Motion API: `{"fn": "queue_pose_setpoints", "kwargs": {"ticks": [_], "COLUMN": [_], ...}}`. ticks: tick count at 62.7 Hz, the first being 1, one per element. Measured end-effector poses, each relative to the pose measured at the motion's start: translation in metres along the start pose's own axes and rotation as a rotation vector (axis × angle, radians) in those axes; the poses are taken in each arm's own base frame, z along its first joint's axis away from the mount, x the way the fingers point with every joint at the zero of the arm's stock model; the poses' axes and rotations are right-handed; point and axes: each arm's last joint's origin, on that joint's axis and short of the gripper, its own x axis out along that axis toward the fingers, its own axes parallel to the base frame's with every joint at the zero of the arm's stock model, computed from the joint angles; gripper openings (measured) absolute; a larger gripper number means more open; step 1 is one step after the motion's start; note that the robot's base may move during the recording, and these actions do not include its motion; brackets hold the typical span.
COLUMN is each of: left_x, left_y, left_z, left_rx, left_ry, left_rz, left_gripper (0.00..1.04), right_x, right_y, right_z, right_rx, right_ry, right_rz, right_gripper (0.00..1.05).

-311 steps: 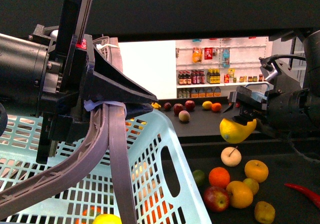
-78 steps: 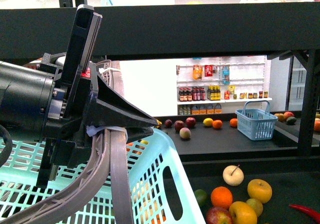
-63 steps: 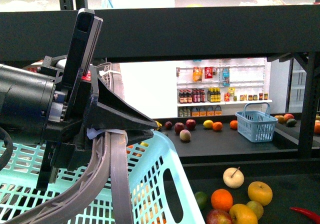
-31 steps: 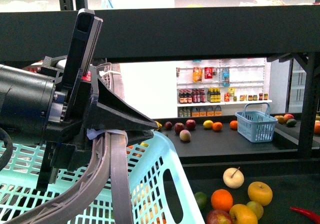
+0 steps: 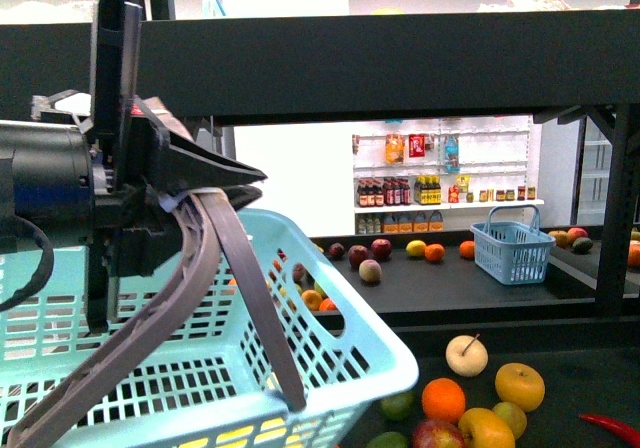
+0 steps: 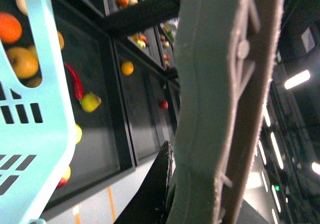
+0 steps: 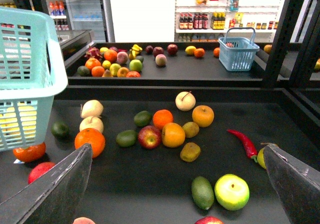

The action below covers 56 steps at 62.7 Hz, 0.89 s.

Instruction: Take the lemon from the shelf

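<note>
A shop: loose fruit on the black shelf (image 7: pixel 150 186), baskets (image 5: pixel 512 250), and wall shelves of bottles (image 5: pixel 400 186) behind.

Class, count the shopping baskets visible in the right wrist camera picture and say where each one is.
2. A large light blue basket is at the picture's edge, above the front tier; a small blue basket stands on the rear shelf. Others may be hidden.

- The shelf (image 7: pixel 150 184), a flat black tier, carried loose fruit.
- An orange (image 7: pixel 90 141) lay toward its left edge.
- A red chili (image 7: pixel 243 141) lay toward its right edge.
</note>
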Motion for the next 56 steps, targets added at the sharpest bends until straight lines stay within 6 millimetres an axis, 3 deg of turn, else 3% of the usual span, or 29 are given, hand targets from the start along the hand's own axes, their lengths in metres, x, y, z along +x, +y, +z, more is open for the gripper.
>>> {"fn": "queue_pose_setpoints", "kwargs": {"ticks": [9,18,28,45,56], "left_x": [-0.015,-0.048,-0.084,-0.130,-0.145], "left_y": [0.012,0.030,0.055,0.105,0.112], "left_z": [0.031,0.070,0.100,0.141,0.164], "left_rx": [-0.083,-0.144,-0.181,-0.188,-0.148], "left_ry": [-0.236,-0.525,-0.750,-0.886,-0.928], "left_rz": [-0.015,-0.061,-0.091,-0.095,-0.139], "left_gripper": [0.09,0.09,0.09,0.08,0.08], "right_x": [0.000,0.000,0.000,0.000,0.000], "right_y": [0.000,0.000,0.000,0.000,0.000], "right_z": [0.000,0.000,0.000,0.000,0.000], "right_rx": [0.000,0.000,0.000,0.000,0.000], "right_ry": [0.000,0.000,0.000,0.000,0.000], "right_rz": [0.000,0.000,0.000,0.000,0.000], "right_gripper": [1.02,1.02,1.02,1.02,1.02]}}
